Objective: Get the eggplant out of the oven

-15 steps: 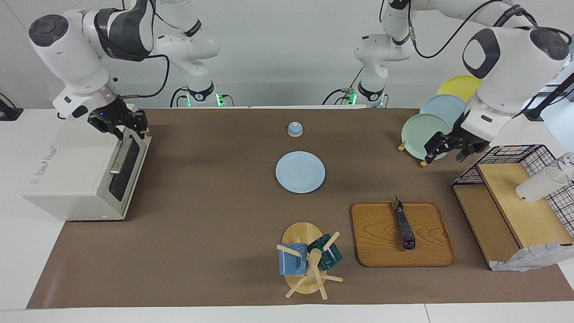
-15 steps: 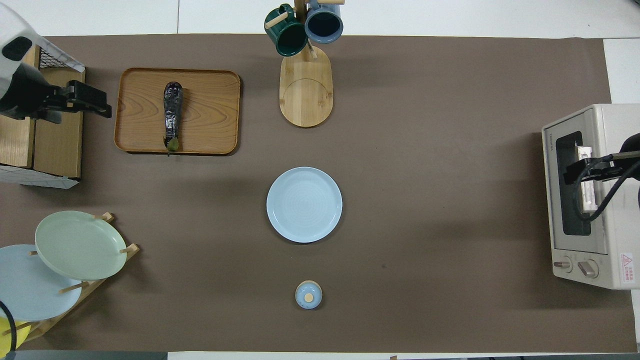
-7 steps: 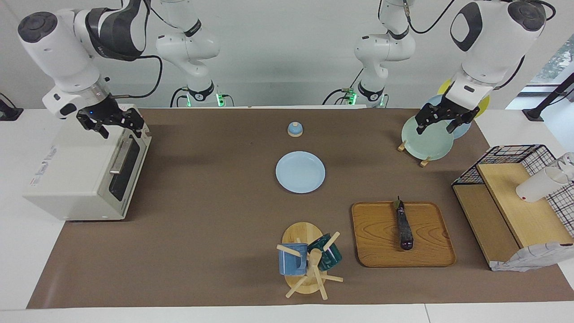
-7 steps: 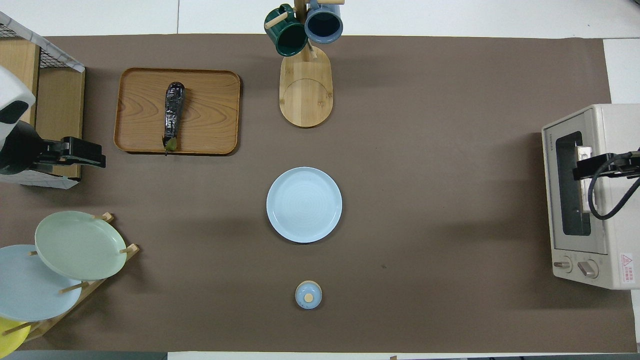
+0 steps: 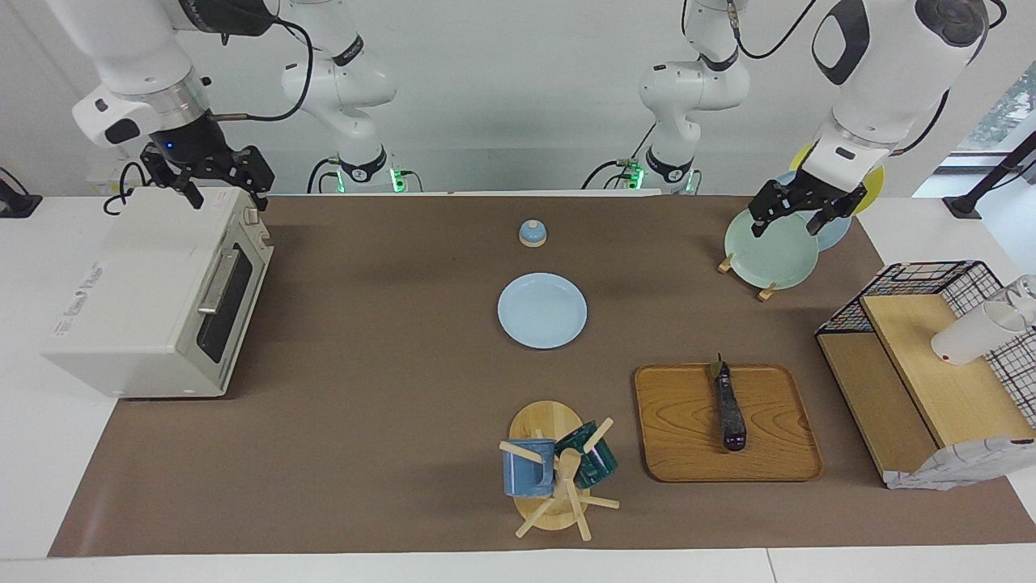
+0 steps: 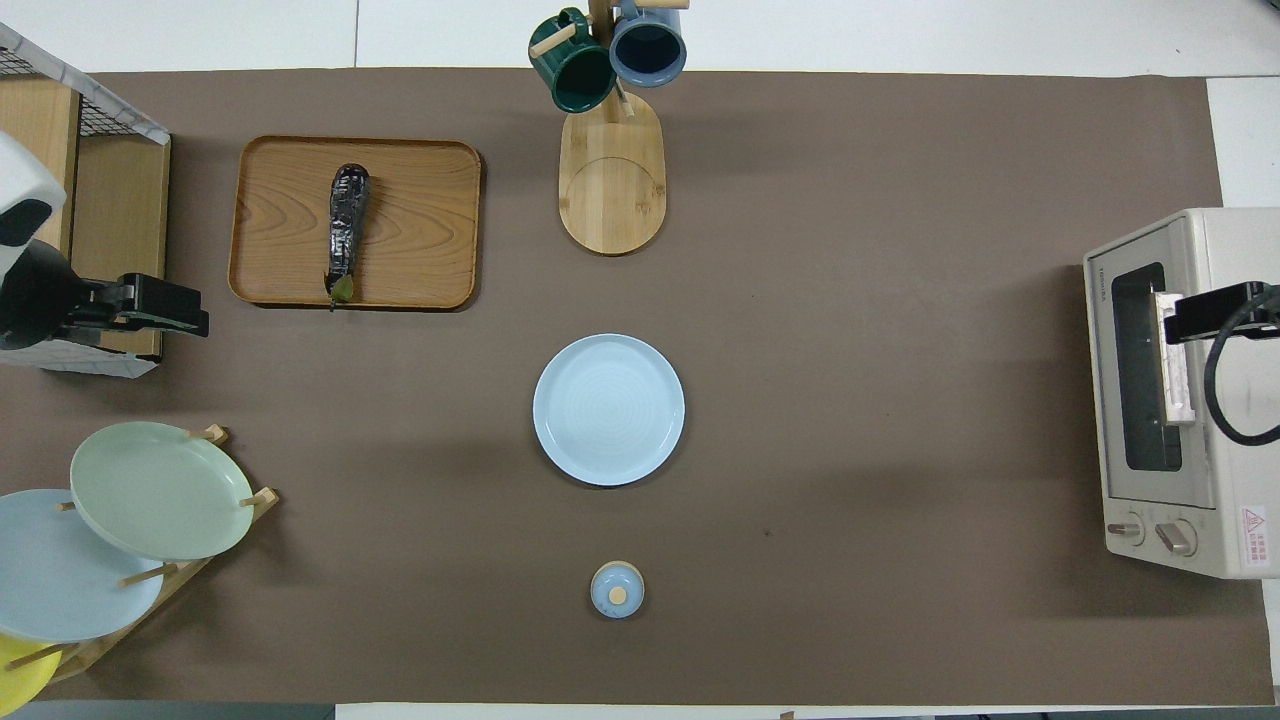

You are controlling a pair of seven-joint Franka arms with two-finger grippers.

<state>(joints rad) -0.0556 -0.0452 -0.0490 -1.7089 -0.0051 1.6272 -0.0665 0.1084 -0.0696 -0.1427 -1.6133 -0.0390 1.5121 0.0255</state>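
On the counter (image 5: 364,389), current state:

Eggplant position: the eggplant (image 5: 729,407) lies lengthwise on the wooden tray (image 5: 680,453) toward the left arm's end of the counter, green stem end pointing toward the robots. It touches nothing but the tray.

Oven: the oven (image 5: 137,300) stands at the right arm's end with its glass door shut and the bar handle free.

Right gripper: the right gripper (image 5: 212,180) hangs over the top edge of the oven on the door side. One second ago it was low at the door handle; it has since risen clear of it. Its fingers are spread and hold nothing.

Left gripper: the left gripper (image 5: 797,217) hovers by the end of the wire basket nearest the plate rack. One second ago it was lower, beside the wire basket (image 5: 923,283); it has since lifted and drawn back toward the robots. Its fingers appear spread and empty, though the slant of the facing view leaves the tips hard to read.

Meaning for the task: the eggplant is out of the oven, the door is closed, and both arms are withdrawing. Judged from this layout, the task is finished or nearly so; no further handling appears to be needed.

Hazard: none evident.
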